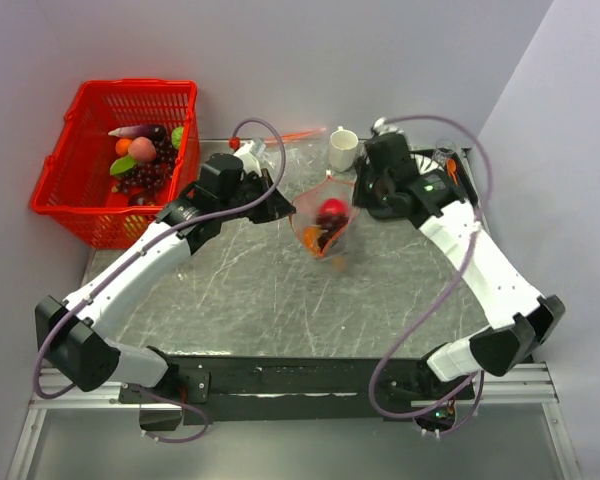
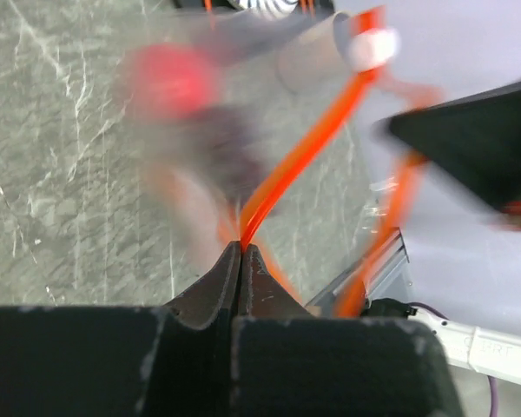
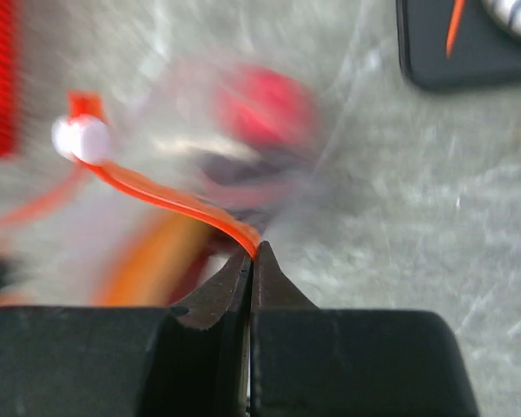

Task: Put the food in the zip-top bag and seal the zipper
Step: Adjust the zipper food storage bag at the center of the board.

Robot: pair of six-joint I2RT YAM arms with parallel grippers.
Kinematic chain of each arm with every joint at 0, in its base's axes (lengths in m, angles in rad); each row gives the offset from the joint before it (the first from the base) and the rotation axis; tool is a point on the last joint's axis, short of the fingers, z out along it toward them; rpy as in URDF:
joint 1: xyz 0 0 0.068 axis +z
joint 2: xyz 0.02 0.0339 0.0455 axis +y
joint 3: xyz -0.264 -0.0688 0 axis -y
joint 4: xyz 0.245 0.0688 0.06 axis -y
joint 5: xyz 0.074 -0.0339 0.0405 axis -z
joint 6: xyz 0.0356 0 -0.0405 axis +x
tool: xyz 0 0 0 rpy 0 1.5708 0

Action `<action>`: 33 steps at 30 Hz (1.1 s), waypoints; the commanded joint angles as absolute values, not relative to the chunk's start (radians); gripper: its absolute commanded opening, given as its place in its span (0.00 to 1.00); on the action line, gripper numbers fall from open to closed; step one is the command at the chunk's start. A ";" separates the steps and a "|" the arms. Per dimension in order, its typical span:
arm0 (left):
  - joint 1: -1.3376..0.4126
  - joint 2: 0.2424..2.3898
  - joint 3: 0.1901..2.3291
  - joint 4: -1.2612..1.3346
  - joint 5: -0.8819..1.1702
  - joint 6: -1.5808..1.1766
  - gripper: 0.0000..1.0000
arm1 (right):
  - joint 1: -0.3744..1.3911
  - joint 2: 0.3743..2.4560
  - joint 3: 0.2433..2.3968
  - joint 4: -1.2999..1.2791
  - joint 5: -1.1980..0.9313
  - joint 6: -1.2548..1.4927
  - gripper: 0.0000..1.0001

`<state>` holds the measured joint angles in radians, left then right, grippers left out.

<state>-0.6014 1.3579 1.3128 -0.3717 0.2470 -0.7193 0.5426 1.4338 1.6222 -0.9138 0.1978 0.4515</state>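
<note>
While left tool (image 2: 241,248) and right tool (image 3: 253,252) pinch zipper (image 2: 308,143) | food (image 1: 332,209) — in bag (image 1: 309,222)

Overhead view, close wrist views, shared bag (image 1: 330,190)

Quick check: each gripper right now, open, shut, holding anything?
Left gripper: closed, pinching the zipper.
Right gripper: closed, pinching the zipper too.

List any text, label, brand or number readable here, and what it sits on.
No text reads clearly in any view.
Faint grey lettering on the white arm link, lower right of the left wrist view: too blurred to read.
The white mug and red basket show no markings.
</note>
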 commanded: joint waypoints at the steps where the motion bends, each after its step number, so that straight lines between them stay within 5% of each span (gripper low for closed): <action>1: -0.601 1.358 1.325 -0.318 0.264 -0.710 0.01 | 0.532 1.384 1.767 -0.885 0.183 0.436 0.00; 5: -0.592 1.368 1.293 -0.310 0.250 -0.698 0.10 | 0.534 1.396 1.711 -0.851 0.141 0.439 0.00; 6: -0.589 1.383 1.287 -0.317 0.244 -0.693 0.23 | 0.532 1.394 1.685 -0.816 0.121 0.440 0.00; 7: -0.586 1.391 1.270 -0.321 0.236 -0.690 0.53 | 0.532 1.391 1.654 -0.792 0.118 0.449 0.00; 10: -0.584 1.388 1.237 -0.327 0.196 -0.693 0.84 | 0.532 1.371 1.514 -0.672 0.078 0.471 0.00; 11: -0.583 1.381 1.236 -0.330 0.186 -0.689 0.88 | 0.532 1.376 1.475 -0.657 0.063 0.475 0.00; 20: -0.445 1.307 1.563 -0.751 -0.090 -0.506 0.91 | 0.532 1.350 1.384 -0.528 -0.073 0.492 0.00; 33: 0.151 1.413 1.758 -0.911 -0.193 -0.385 0.95 | 0.532 1.310 1.330 -0.451 -0.135 0.505 0.00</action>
